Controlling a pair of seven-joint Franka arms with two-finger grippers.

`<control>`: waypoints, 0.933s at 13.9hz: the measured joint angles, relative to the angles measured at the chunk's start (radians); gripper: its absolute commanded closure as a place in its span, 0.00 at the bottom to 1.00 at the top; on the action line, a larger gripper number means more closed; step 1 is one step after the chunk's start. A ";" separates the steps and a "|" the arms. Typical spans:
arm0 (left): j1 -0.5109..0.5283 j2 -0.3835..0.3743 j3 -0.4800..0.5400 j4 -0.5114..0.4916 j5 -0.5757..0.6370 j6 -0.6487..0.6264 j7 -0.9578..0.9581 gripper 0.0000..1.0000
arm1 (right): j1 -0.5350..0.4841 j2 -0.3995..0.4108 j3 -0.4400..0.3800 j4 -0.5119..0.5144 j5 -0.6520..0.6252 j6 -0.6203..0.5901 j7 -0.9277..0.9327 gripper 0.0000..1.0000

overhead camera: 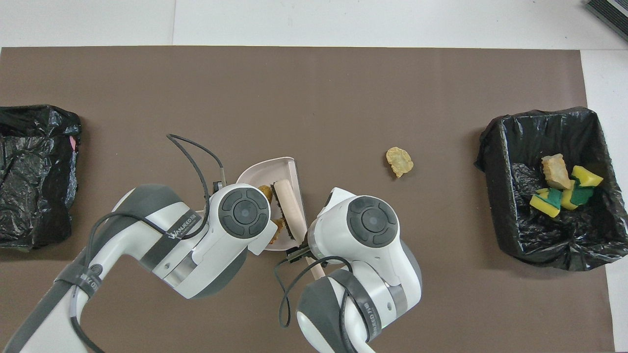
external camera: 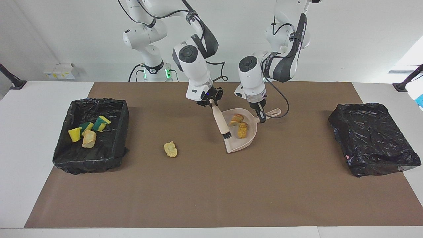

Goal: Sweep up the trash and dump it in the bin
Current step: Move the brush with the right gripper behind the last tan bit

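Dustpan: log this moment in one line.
dustpan: holds two lumps | left gripper: on handle | right gripper: holding brush | one lump on mat

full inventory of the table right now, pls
dustpan: 1, beige, mid-table, held by its handle
brush: 1, beige with dark bristles, tilted, bristle end at the dustpan's open edge
lumps in dustpan: 2, orange-brown
loose lump: 1, yellow-tan, on the mat between the dustpan and the filled bin
filled bin: 1, black-lined, right arm's end; holds three yellow-green sponge pieces and one tan lump
second bin: 1, black-lined, left arm's end; no trash seen in it
mat: 1, brown, covers the table
left claw: shut on the dustpan handle
right claw: shut on the brush handle
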 measured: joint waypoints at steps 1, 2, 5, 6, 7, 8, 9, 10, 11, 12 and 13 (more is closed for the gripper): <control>0.004 0.001 0.000 0.000 0.000 0.005 0.000 1.00 | -0.030 -0.005 -0.005 0.000 -0.028 -0.023 0.000 1.00; 0.006 0.001 0.000 -0.002 0.000 0.014 0.000 1.00 | -0.059 -0.005 -0.008 0.000 -0.088 -0.034 0.001 1.00; 0.010 0.003 0.000 -0.010 -0.001 0.041 -0.007 1.00 | -0.137 -0.002 -0.011 -0.002 -0.294 -0.043 0.009 1.00; 0.011 0.003 0.000 -0.013 -0.001 0.045 -0.009 1.00 | -0.165 0.001 -0.012 -0.002 -0.355 -0.043 0.009 1.00; 0.013 0.003 0.001 -0.016 -0.002 0.048 -0.011 1.00 | -0.197 0.003 -0.012 -0.002 -0.410 -0.043 0.009 1.00; 0.014 0.003 0.001 -0.020 -0.003 0.052 -0.012 1.00 | -0.234 0.008 -0.012 -0.002 -0.458 -0.040 0.009 1.00; 0.016 0.003 0.001 -0.023 -0.003 0.055 -0.014 1.00 | -0.270 0.019 -0.012 -0.002 -0.500 -0.030 0.004 1.00; 0.017 0.005 0.000 -0.026 -0.003 0.059 -0.015 1.00 | -0.303 0.036 -0.012 -0.003 -0.533 -0.014 -0.006 1.00; 0.019 0.010 0.000 -0.030 -0.003 0.062 -0.019 1.00 | -0.327 0.058 -0.012 -0.004 -0.547 0.002 -0.031 1.00; 0.019 0.015 0.001 -0.033 -0.002 0.063 -0.027 1.00 | -0.340 0.081 -0.011 -0.005 -0.548 0.010 -0.084 1.00; 0.019 0.016 0.001 -0.033 -0.002 0.063 -0.029 1.00 | -0.339 0.096 -0.007 -0.005 -0.542 0.011 -0.128 1.00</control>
